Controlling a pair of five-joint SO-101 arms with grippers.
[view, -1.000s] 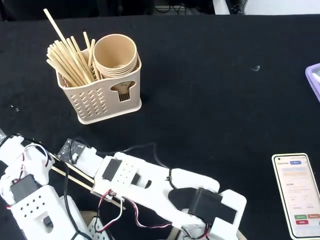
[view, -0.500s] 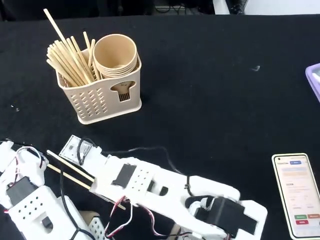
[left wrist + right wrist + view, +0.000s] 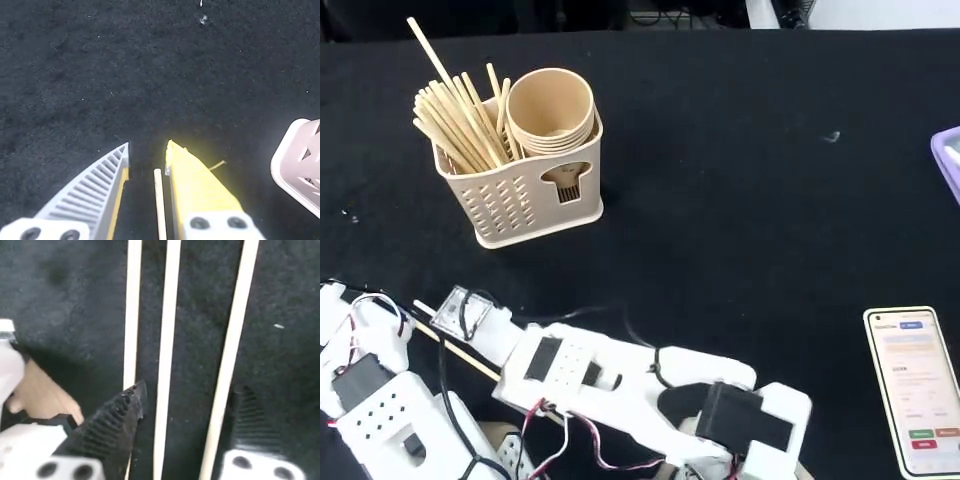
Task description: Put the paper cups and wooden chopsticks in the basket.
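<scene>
A beige slotted basket (image 3: 525, 195) stands at the back left, holding a stack of paper cups (image 3: 550, 110) and several wooden chopsticks (image 3: 455, 115). Loose chopsticks (image 3: 455, 345) lie at the front left between the two arms. My left gripper (image 3: 147, 145) is open just above the cloth, with one chopstick (image 3: 158, 200) lying between its fingers, close to the yellow finger (image 3: 192, 185). My right gripper (image 3: 191, 389) is open and low over three parallel chopsticks; the middle chopstick (image 3: 167, 340) lies between its black fingers, and another chopstick (image 3: 237, 330) runs beside one fingertip.
Black cloth covers the table (image 3: 740, 200). A phone (image 3: 915, 390) lies at the front right and a purple object (image 3: 948, 160) pokes in at the right edge. The basket's corner (image 3: 300, 165) shows close to the left gripper. Both arm bodies crowd the front edge.
The right arm shifted slightly over the loose chopsticks; its wrist now covers one of the two sticks seen earlier. The left arm shifted slightly toward the front.
</scene>
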